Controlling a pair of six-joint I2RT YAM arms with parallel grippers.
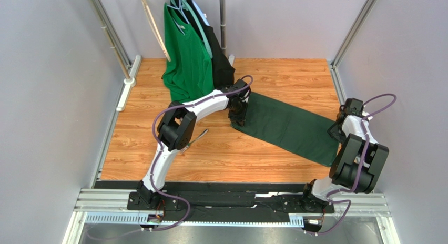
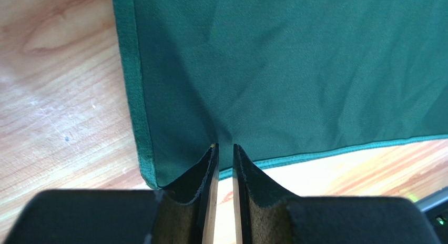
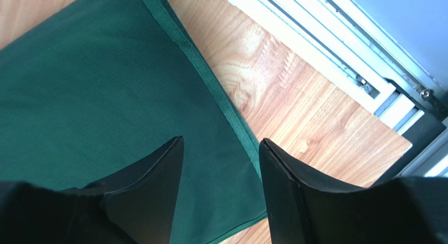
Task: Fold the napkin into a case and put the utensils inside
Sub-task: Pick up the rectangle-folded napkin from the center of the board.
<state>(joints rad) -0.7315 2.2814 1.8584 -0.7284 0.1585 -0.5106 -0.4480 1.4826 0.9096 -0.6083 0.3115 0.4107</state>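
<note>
The dark green napkin (image 1: 286, 127) lies flat on the wooden table as a long slanted strip, running from centre to right. My left gripper (image 1: 237, 118) stands at its left end. In the left wrist view the fingers (image 2: 225, 146) are nearly together at the hemmed edge, and the napkin (image 2: 289, 70) puckers at their tips, but they do not pinch it. My right gripper (image 1: 336, 132) hovers open over the strip's right end. Its wide-apart jaws (image 3: 221, 141) straddle the napkin (image 3: 105, 97) near its corner hem. One slim silver utensil (image 1: 201, 134) peeks out beside the left arm's elbow.
A brighter green T-shirt (image 1: 184, 54) and a black garment (image 1: 221, 60) hang at the back, reaching the table behind the left arm. A white rail (image 1: 126, 86) lines the left table edge. An aluminium frame (image 3: 326, 49) borders the right edge close to the right gripper.
</note>
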